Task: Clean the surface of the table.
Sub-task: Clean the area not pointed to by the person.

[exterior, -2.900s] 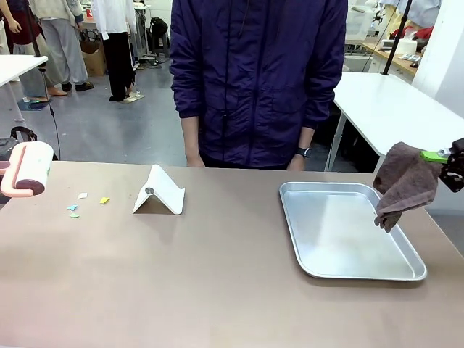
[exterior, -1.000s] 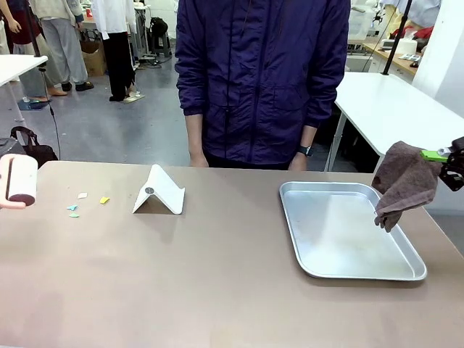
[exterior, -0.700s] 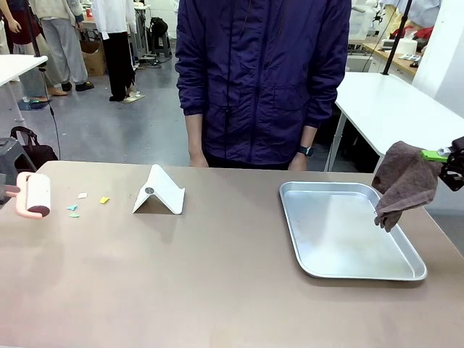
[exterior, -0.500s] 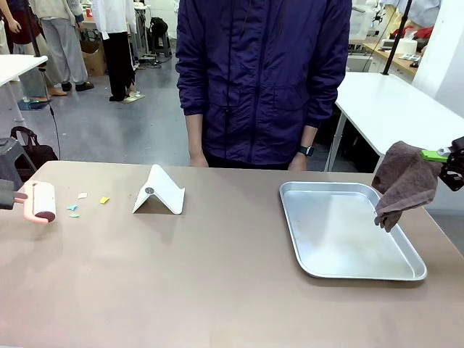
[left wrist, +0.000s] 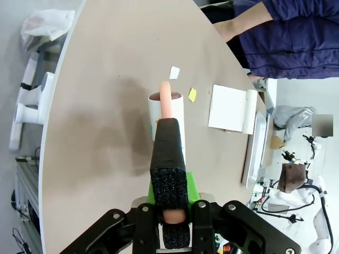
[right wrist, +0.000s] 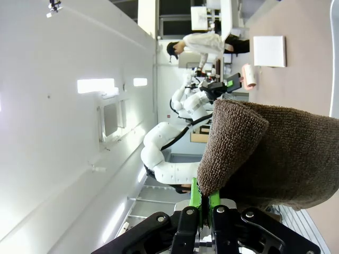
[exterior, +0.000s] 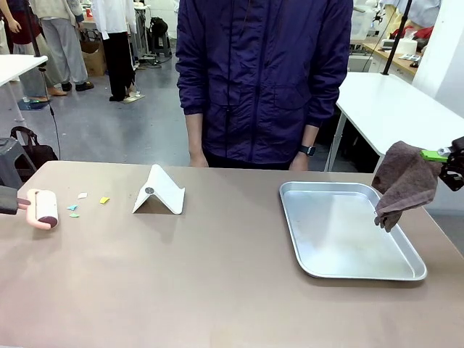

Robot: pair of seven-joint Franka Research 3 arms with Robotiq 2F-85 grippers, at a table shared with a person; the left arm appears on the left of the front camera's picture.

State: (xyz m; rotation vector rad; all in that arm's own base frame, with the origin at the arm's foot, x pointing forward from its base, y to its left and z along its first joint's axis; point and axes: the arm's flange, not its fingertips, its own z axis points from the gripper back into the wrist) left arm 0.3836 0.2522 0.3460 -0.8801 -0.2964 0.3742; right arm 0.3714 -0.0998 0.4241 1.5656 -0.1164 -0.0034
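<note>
The tan-brown table (exterior: 217, 283) spans the front view. My left gripper (left wrist: 170, 214) is shut on the pink handle of a lint roller (exterior: 45, 206), whose white roll (left wrist: 166, 112) lies low on the table's left end. Small coloured paper scraps (exterior: 73, 209) lie just right of the roll, and the scraps (left wrist: 192, 94) sit just beyond it in the left wrist view. My right gripper (exterior: 448, 164) hovers by the table's right edge, shut on a brown cloth (exterior: 402, 185) that hangs over the tray's corner. The cloth (right wrist: 275, 153) drapes from the right gripper (right wrist: 200, 203).
A white folded stand (exterior: 159, 192) sits left of centre near the far edge. A shiny metal tray (exterior: 293, 217) lies at the right. A person in a dark blue jacket (exterior: 261, 80) stands at the far side, hands down. White tables stand behind.
The left gripper has brought the lint roller down and rightward onto the table, closer to the paper scraps. The right gripper and cloth have stayed put.
</note>
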